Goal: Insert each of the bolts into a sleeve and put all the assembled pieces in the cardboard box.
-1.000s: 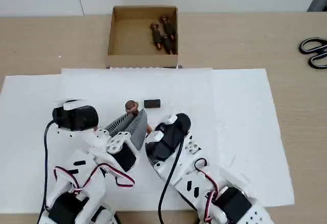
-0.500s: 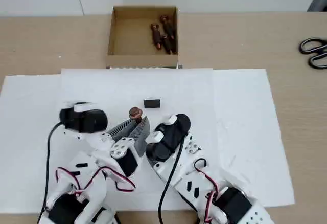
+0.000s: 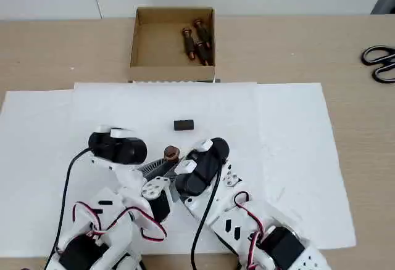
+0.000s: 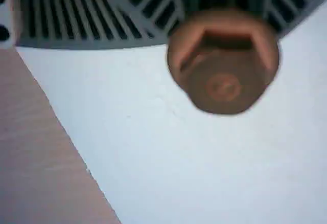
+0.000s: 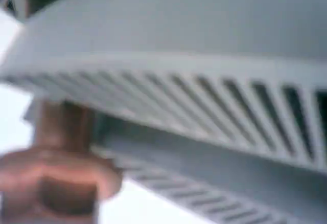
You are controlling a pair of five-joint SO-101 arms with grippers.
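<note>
My left gripper is shut on a copper bolt and holds it over the white paper, head up. In the left wrist view the bolt's hex head sticks out from between the grey ribbed fingers. My right gripper sits right beside it, almost touching. Its wrist view is close on a grey ribbed finger and the bolt. A small black sleeve lies on the paper just beyond the bolt. The cardboard box at the back holds assembled pieces.
A large white paper sheet covers the near table. Black-handled scissors lie at the far right edge. Bare wooden table surrounds the box.
The left arm has drawn the bolt back from near the sleeve, towards the bases and to the right, up against the right arm. The right arm has hardly moved.
</note>
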